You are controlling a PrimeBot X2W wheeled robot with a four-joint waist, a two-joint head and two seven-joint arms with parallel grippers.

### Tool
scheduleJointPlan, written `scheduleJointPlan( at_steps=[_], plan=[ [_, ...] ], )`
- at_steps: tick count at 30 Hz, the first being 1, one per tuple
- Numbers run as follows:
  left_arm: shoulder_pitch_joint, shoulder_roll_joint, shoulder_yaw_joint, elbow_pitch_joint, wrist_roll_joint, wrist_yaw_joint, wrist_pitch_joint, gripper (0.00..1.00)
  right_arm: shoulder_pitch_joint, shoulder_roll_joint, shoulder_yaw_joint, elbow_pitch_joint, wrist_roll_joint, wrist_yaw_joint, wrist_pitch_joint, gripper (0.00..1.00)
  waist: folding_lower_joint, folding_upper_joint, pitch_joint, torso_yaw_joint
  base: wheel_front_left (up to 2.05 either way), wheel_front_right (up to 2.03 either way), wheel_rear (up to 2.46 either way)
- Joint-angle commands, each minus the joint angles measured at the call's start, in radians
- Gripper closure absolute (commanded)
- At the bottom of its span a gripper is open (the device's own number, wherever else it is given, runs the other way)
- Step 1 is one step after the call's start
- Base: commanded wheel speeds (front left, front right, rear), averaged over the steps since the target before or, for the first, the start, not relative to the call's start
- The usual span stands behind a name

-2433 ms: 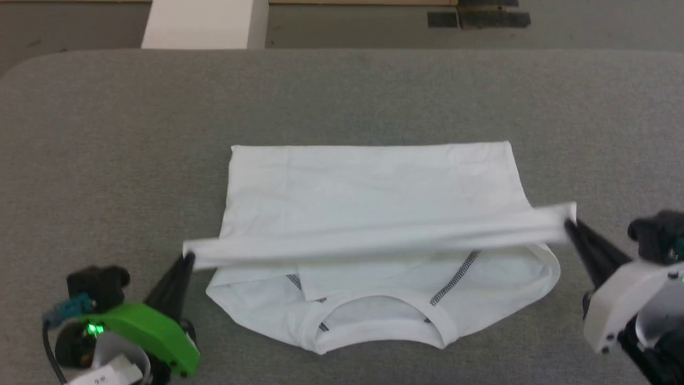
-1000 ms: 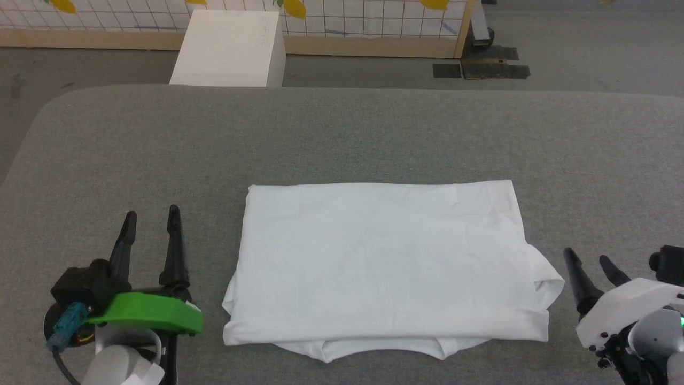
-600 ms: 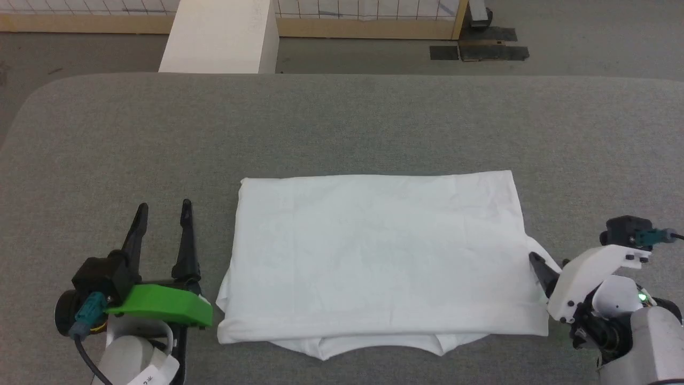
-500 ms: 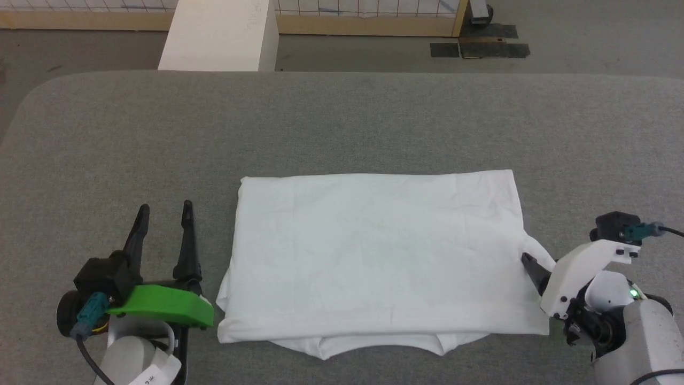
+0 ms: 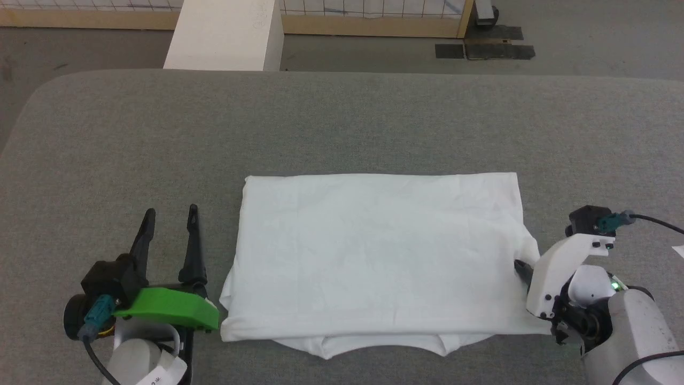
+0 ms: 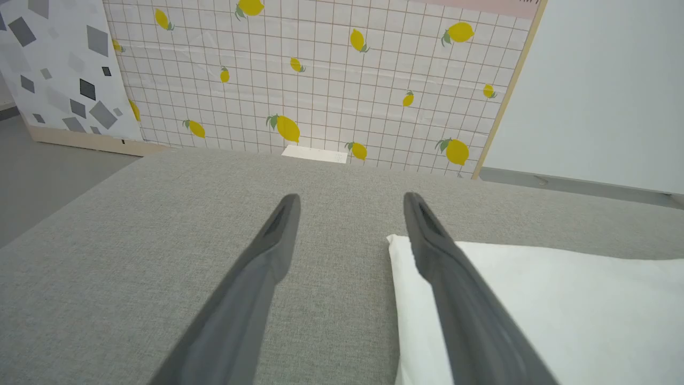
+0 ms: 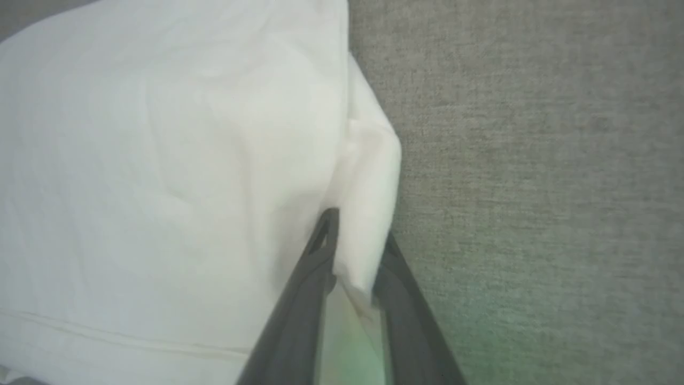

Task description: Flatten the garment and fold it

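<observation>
The garment (image 5: 374, 251) lies folded into a wide white rectangle on the grey table (image 5: 342, 123), with its collar edge peeking out at the near side. My right gripper (image 5: 519, 266) is at the garment's right edge. In the right wrist view its two fingers (image 7: 360, 230) stand close together with a flap of the white cloth (image 7: 368, 176) between them. My left gripper (image 5: 171, 209) rests open just left of the garment, fingers pointing away from me. In the left wrist view (image 6: 347, 198) nothing is between its fingers, and the garment's corner (image 6: 561, 299) lies beside the right finger.
A rigid white box (image 5: 227, 35) stands on the floor beyond the table's far edge. A lemon-patterned panel (image 6: 320, 80) runs behind it. Dark mats (image 5: 483, 51) lie on the floor at the back right. Bare grey table surrounds the garment.
My right gripper moved in from the right to the garment's edge and its jaws narrowed onto the cloth flap. The left gripper has opened beside the garment. The camera view shifted slightly.
</observation>
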State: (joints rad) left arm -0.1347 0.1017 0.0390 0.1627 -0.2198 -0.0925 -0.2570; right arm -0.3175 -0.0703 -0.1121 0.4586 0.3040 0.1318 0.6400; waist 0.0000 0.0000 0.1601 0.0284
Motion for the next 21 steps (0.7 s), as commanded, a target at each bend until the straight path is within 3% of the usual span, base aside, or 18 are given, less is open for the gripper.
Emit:
scheduleJointPlan(
  at_steps=[1,7,15,21],
  plan=[
    [-0.004,-0.004,0.003,0.006,0.006,-0.007,-0.005,0.0,0.029,0.02,0.01,0.017,0.001,-0.001,-0.003,1.0,0.0,0.0,0.0,-0.001,0.0,0.0,0.0],
    [-0.001,-0.011,0.01,0.014,0.014,-0.014,-0.005,0.0,0.047,0.02,-0.062,-0.025,-0.051,-0.001,-0.054,1.0,0.0,0.0,-0.01,-0.005,0.0,0.0,0.0],
    [0.004,-0.02,0.014,0.019,0.019,-0.019,-0.005,0.0,0.092,0.02,-0.301,-0.123,-0.243,-0.001,-0.104,1.0,0.0,0.0,-0.019,-0.012,0.0,0.0,0.0],
    [0.011,-0.023,0.016,0.023,0.025,-0.023,-0.005,0.0,0.127,0.02,-0.349,-0.192,-0.298,-0.001,-0.116,1.0,0.0,0.0,-0.028,-0.018,0.0,0.0,0.0]
  ],
)
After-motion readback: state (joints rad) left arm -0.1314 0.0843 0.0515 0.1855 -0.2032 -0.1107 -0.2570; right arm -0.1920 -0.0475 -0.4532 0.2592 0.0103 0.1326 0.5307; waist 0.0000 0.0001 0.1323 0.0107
